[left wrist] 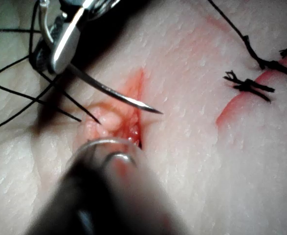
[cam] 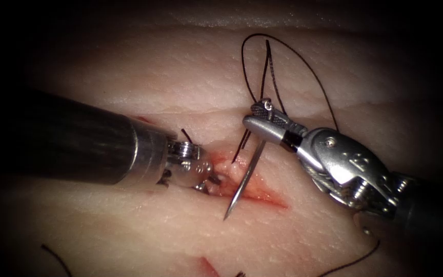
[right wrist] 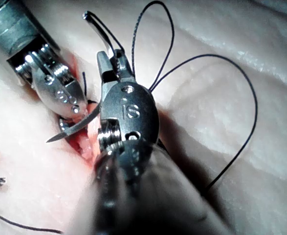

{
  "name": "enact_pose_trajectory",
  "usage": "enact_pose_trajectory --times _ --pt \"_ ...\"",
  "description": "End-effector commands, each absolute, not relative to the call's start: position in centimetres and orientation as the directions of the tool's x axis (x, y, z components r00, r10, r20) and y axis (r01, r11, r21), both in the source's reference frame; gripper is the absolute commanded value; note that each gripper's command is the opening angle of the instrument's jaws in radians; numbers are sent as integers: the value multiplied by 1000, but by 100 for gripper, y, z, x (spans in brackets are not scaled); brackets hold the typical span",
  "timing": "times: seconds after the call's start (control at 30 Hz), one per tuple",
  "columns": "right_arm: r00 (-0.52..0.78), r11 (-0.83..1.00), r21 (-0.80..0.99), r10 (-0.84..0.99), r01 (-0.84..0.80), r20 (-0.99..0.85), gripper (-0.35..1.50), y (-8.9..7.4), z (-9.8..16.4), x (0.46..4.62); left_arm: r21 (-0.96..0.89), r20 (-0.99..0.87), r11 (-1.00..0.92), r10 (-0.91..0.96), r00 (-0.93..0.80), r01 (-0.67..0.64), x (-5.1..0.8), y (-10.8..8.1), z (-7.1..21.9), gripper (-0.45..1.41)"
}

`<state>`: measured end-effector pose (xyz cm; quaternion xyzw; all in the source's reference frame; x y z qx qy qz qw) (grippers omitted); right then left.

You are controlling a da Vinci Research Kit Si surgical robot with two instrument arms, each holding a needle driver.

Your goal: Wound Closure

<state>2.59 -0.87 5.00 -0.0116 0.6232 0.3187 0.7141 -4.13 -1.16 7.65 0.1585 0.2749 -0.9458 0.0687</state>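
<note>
My right tool [cam: 249, 119] comes in from the right, jaws shut on the curved needle [cam: 244, 179] near its rear end. The needle slopes down across the cut [cam: 262, 197]. Its tip hangs free over the tissue [cam: 129, 225], not in it, as the left wrist view confirms for the needle [left wrist: 114, 90]. Black thread [cam: 303, 61] loops up behind the right tool. My left tool [cam: 210, 179] sits at the cut's left end, jaws shut on a raised lip of tissue [left wrist: 104, 121]. Both the needle [right wrist: 72, 127] and the left tool [right wrist: 67, 110] lie beside my right tool [right wrist: 104, 58].
Red fluid wets the open cut [left wrist: 136, 93]. Two tied stitches with short black ends [left wrist: 246, 85] sit beside another red line. Loose thread ends lie at the near left [cam: 52, 254] and near right [cam: 352, 261] of the tissue.
</note>
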Motion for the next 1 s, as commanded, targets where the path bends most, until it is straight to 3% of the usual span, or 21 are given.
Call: enact_pose_trajectory --times 0.03,0.27,0.47,0.73,1.0 --pt "29 808 355 416 -471 -909 -35 -79 508 266 -488 -354 -843 -48 -934 228 -420 -114 770 86" --pt "82 849 239 312 -470 -947 -35 -78 513 268 -490 -359 -840 -50 -932 234 -417 -116 764 86" --pt "107 862 175 254 -476 -961 -35 -86 519 279 -476 -383 -850 -30 -923 225 -420 -115 758 68" --pt "133 871 115 201 -477 -971 -35 -109 533 299 -463 -413 -860 -7 -911 216 -422 -112 746 64" --pt "169 870 65 168 -490 -971 -35 -122 542 291 -450 -444 -867 12 -896 212 -419 -112 729 61"
